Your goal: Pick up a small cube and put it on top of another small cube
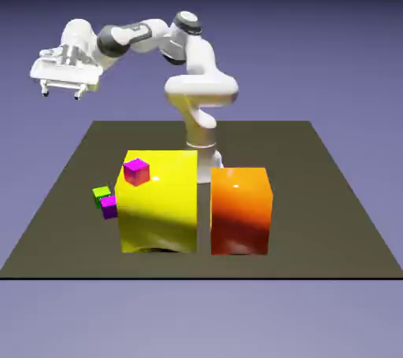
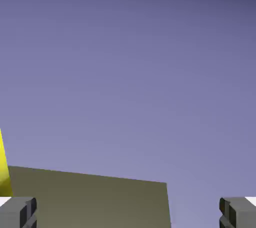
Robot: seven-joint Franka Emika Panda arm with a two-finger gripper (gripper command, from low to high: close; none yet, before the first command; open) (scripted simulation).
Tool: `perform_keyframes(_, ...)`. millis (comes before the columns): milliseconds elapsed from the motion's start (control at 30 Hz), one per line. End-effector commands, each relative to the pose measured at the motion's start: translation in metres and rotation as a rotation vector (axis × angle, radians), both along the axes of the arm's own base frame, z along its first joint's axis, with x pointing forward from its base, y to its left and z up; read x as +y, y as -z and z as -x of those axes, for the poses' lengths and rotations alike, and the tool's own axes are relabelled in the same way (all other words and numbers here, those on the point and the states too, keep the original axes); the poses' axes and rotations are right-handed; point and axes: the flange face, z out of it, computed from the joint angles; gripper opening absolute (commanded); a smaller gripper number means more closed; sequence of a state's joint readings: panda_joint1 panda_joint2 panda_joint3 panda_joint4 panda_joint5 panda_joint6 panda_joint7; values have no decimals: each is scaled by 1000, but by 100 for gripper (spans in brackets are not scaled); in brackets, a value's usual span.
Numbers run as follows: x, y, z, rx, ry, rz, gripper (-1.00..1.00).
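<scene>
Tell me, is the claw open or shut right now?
Open. The claw holds nothing, and its fingertips sit at opposite bottom corners of the hand view, backdrop and table between them.

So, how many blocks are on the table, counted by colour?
Yellow block: 1
Orange block: 1
Magenta cubes: 2
Green cube: 1
Total: 5

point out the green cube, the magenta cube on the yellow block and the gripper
green cube (image 1: pixel 100 192), exterior view, on its top face
magenta cube on the yellow block (image 1: pixel 135 170), exterior view, on its front face
gripper (image 1: pixel 61 94), exterior view, midway between its open fingertips
</scene>
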State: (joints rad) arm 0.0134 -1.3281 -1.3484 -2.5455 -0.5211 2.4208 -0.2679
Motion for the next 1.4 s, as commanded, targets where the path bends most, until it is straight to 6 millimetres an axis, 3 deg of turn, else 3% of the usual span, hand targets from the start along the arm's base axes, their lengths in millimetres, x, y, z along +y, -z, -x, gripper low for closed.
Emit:
perform_keyframes(0,-5,14,7,-4,-12,-7,0)
perform_keyframes(200,-18,107,35,-36,-103,-54,0)
perform_keyframes(400,-6,207,41,-88,-226,-105,0)
perform_keyframes(600,32,305,25,-168,-378,-156,0)
perform_keyframes(667,33,307,25,-169,-381,-156,0)
perform_keyframes(767,52,346,-17,-169,-381,-156,0)
perform_keyframes(800,52,346,-17,-169,-381,-156,-100)
perform_keyframes(833,52,346,-17,-169,-381,-156,-100)
perform_keyframes(933,33,307,25,-169,-381,-156,-100)
perform_keyframes(967,33,307,25,-169,-381,-156,-100)
perform_keyframes(1167,29,198,-31,-165,-293,-104,-100)
perform_keyframes(1367,70,109,-98,-180,-251,-91,-100)
